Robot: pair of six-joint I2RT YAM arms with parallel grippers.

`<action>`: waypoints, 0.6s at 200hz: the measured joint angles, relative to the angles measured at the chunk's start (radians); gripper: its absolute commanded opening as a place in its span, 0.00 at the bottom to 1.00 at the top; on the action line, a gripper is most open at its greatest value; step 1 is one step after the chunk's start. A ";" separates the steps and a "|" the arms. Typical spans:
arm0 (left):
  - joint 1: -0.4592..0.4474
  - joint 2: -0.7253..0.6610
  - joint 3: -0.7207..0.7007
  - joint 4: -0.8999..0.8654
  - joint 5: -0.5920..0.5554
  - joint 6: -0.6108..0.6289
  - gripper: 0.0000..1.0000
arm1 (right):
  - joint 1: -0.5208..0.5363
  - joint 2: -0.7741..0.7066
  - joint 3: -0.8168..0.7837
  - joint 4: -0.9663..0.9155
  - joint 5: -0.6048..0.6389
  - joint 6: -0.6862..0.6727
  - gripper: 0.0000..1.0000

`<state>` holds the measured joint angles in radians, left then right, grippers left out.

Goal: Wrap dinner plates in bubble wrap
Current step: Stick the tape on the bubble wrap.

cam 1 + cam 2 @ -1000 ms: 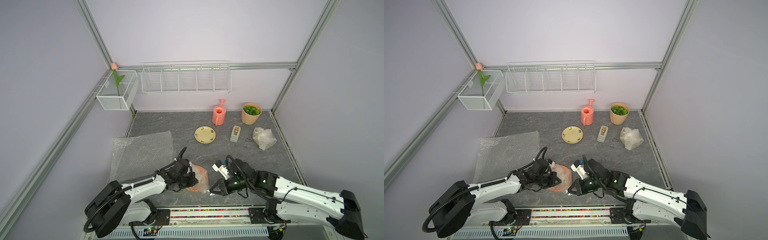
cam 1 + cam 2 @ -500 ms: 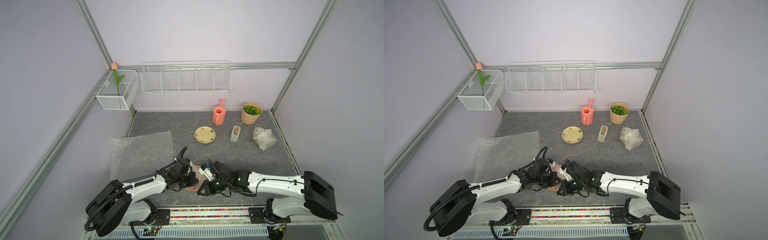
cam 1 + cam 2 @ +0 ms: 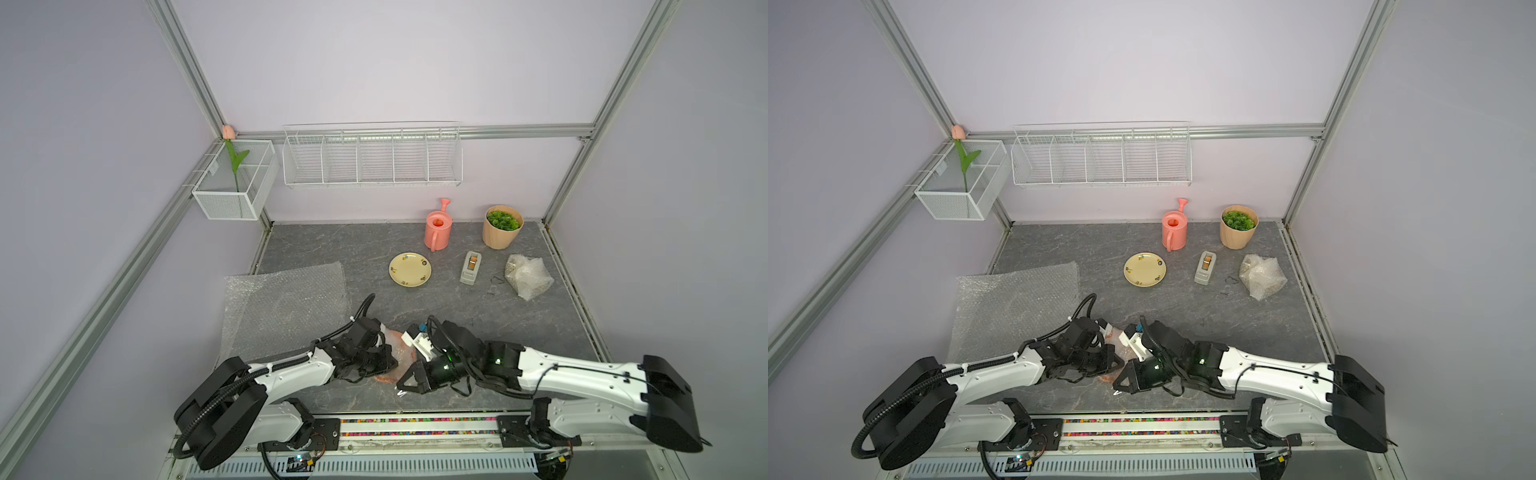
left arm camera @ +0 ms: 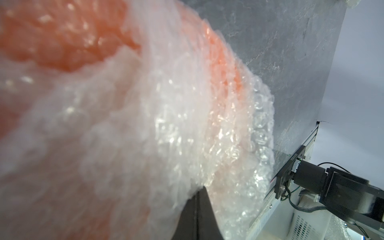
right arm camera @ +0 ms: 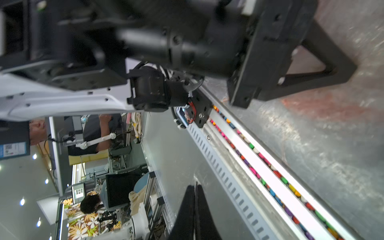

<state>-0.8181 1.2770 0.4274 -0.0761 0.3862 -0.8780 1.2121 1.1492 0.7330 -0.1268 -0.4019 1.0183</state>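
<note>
While bubble wrap covers the orange plate, left jaws and right jaws are both together

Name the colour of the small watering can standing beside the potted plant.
Salmon pink; the watering can shows best in both top views.

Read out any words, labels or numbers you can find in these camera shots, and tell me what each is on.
Nothing can be quoted with confidence.
Black mounting plate by the rail: a short row of white letters, too blurred to read.
Blue placard in the room behind: print and code too small to read.
Tape dispenser: no lettering visible.
</note>
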 measured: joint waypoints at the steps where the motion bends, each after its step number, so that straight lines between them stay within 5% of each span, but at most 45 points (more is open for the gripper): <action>1: 0.000 0.000 0.000 0.000 0.000 0.000 0.00 | 0.002 -0.003 0.000 -0.002 0.001 0.000 0.07; 45: 0.000 0.004 0.000 -0.001 0.000 0.001 0.00 | 0.105 -0.137 -0.054 -0.116 0.021 0.030 0.07; 120: 0.000 0.008 0.004 -0.003 0.000 0.001 0.00 | 0.138 -0.074 -0.093 -0.145 0.017 0.066 0.07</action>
<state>-0.8181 1.2850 0.4316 -0.0795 0.3859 -0.8772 1.3502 1.0748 0.6395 -0.2722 -0.3851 1.0847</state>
